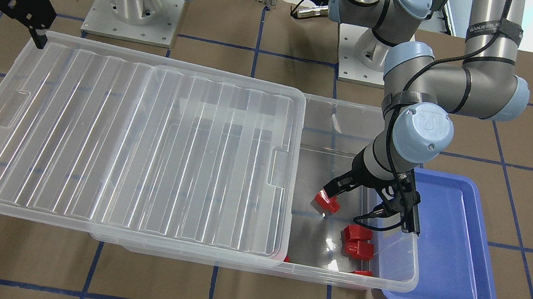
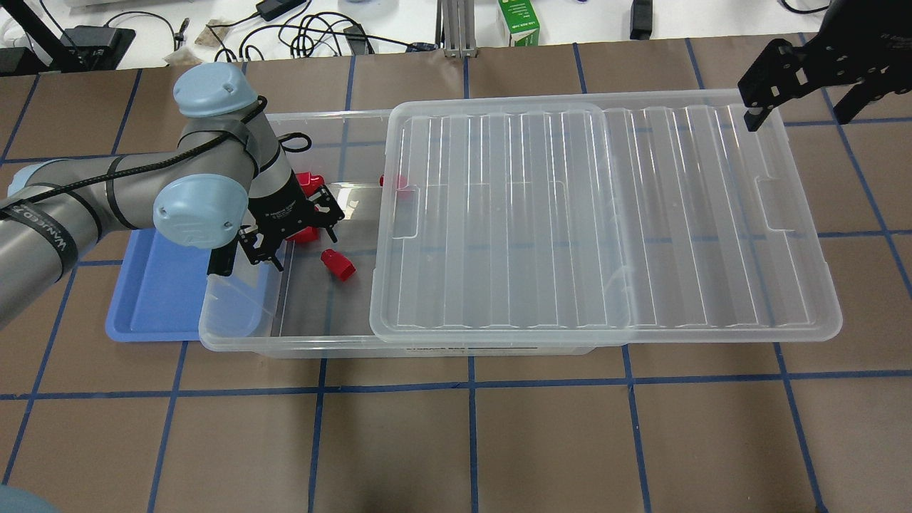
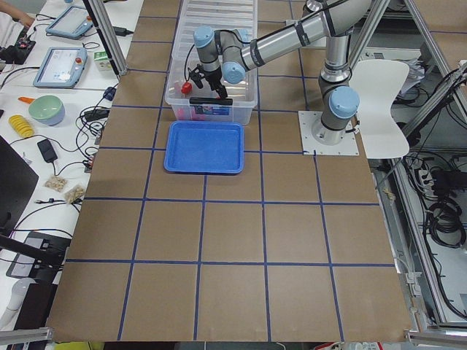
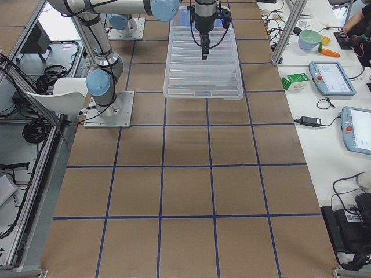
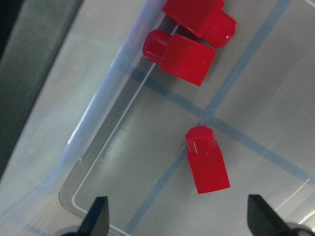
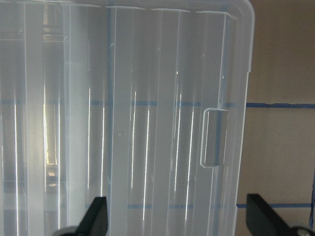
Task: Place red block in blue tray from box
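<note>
The clear box lies with its ribbed lid slid aside, so its left end is uncovered. Several red blocks lie on the box floor: one alone and others by the far wall. My left gripper hangs open and empty inside that end, over the blocks. In the left wrist view the lone red block lies just ahead of the open gripper, with two more beyond. The blue tray sits empty beside the box. My right gripper is open over the lid's far corner.
The lid covers most of the box and overhangs its end. The box wall stands between the blocks and the tray. In the right wrist view the lid fills the frame below the open gripper.
</note>
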You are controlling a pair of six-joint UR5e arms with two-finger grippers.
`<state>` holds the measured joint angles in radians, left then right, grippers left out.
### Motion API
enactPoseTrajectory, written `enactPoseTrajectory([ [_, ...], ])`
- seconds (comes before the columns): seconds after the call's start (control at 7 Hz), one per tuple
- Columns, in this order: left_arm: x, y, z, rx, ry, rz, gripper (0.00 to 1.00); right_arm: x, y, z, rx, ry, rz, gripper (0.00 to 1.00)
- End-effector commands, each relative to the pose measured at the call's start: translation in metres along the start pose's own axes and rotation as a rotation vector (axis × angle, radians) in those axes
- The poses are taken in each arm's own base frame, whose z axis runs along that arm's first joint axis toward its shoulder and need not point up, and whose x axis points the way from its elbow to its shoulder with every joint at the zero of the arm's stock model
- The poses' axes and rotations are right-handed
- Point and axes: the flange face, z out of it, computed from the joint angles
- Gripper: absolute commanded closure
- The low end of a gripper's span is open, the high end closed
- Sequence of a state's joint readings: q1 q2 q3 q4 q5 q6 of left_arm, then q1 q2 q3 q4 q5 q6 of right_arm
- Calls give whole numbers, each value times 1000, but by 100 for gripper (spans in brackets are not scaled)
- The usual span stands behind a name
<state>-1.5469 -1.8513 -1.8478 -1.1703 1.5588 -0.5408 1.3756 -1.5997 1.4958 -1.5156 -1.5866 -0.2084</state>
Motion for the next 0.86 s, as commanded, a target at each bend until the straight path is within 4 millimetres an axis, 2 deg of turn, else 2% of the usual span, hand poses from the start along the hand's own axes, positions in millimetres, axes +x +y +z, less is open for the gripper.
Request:
enactPoseTrajectory([
  [0.0, 5, -8, 13, 9, 7, -39, 0, -5, 1, 1, -2, -3, 19, 0],
  [0.43, 18, -14, 32, 1, 38, -76, 0, -7, 0, 2, 1, -12, 16, 0],
  [0.57, 22, -15, 39, -8, 54, -86, 0, -16, 0, 2, 3, -15, 44, 0],
  [0.71, 23, -15, 44, -20, 49, -90, 0, -50, -4, 11, -12, -13, 6, 0],
])
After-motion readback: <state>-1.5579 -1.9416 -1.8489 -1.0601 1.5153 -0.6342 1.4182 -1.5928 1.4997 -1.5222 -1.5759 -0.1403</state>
